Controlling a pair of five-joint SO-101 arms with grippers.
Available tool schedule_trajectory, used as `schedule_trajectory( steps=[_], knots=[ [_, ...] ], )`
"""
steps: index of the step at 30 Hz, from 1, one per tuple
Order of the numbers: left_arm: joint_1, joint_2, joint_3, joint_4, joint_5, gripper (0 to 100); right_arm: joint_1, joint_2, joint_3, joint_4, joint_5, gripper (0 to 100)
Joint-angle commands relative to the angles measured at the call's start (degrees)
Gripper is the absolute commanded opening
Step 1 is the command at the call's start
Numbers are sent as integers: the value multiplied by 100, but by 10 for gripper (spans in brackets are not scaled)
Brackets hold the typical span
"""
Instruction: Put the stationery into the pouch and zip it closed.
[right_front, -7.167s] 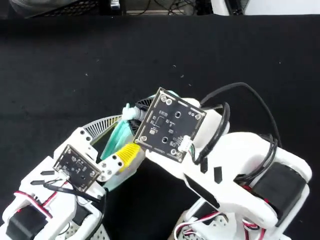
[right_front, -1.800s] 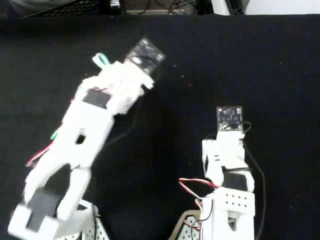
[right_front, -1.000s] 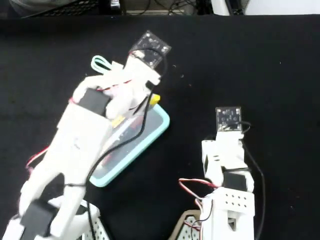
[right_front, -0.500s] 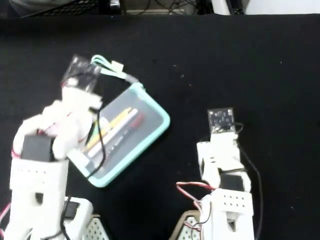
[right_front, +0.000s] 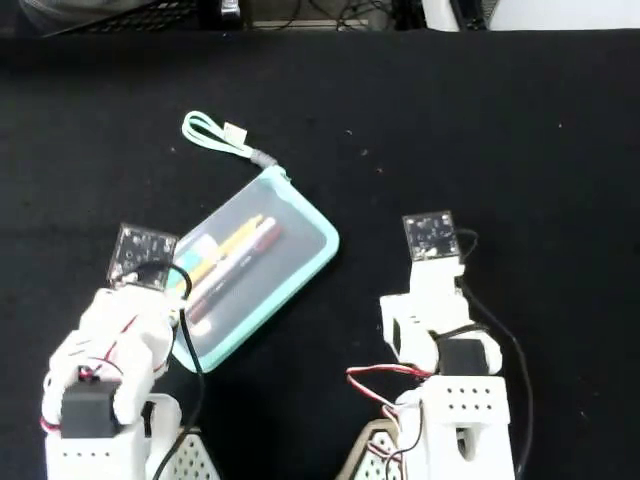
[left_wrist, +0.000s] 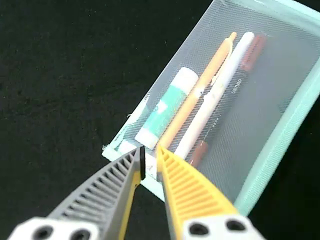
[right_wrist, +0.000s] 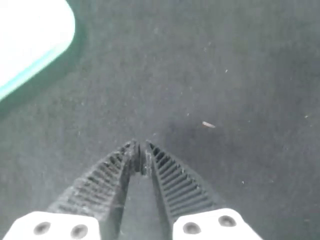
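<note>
A mint-edged mesh pouch (right_front: 255, 275) lies diagonally on the black table, left of centre, zipped along its edge, with a mint pull cord (right_front: 215, 133) trailing to the far left. Through the mesh I see a glue stick (left_wrist: 162, 107), an orange pen (left_wrist: 200, 90), a white pen (left_wrist: 220, 90) and a dark red pen (left_wrist: 227, 107). My left gripper (left_wrist: 148, 161) hovers shut over the pouch's near corner, holding nothing. The left arm (right_front: 115, 350) is folded back at the front left. My right gripper (right_wrist: 139, 155) is shut above bare cloth, with a pouch corner (right_wrist: 30, 45) at the edge.
The black cloth (right_front: 480, 130) covers the whole table. The right arm (right_front: 440, 320) sits folded at the front right. Cables and a grille line the far edge (right_front: 300, 15) beyond the cloth.
The left arm drew back from over the pouch's left side to the front left. The pouch now lies uncovered. The right arm stayed folded, shifting slightly left.
</note>
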Motion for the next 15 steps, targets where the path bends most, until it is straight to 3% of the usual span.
schedule_trajectory(
  steps=[1,8,15],
  knots=[
    [-31,-589,602,-158,18,72,-70,-75,251,-387,-132,15],
    [-22,-932,1332,-149,158,69,-62,-101,927,-958,-149,15],
    [-31,-932,1727,-185,1512,69,-53,-558,998,-431,-149,15]
  ],
)
